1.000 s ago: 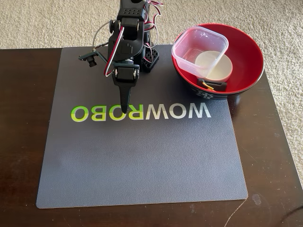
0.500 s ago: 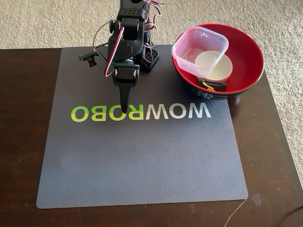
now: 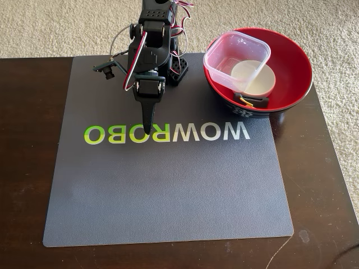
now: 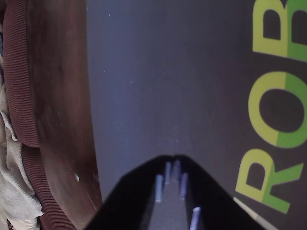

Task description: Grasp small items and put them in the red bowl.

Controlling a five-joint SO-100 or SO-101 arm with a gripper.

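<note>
Dark wooden table [image 3: 28, 168], grey mat [image 3: 168, 190], beige carpet [image 3: 56, 28]

Fixed view: high, looking steeply down from the 6 o'clock edge of the table [image 3: 28, 168], whole mat [image 3: 168, 190] in frame, arm base at 12, lettering [image 3: 166, 133] reads upside down. Wrist view: very close above the mat [image 4: 158, 86], gripper [image 4: 171, 163] entering from 6 o'clock. Both share the mat and the lettering [image 4: 278, 115].
</note>
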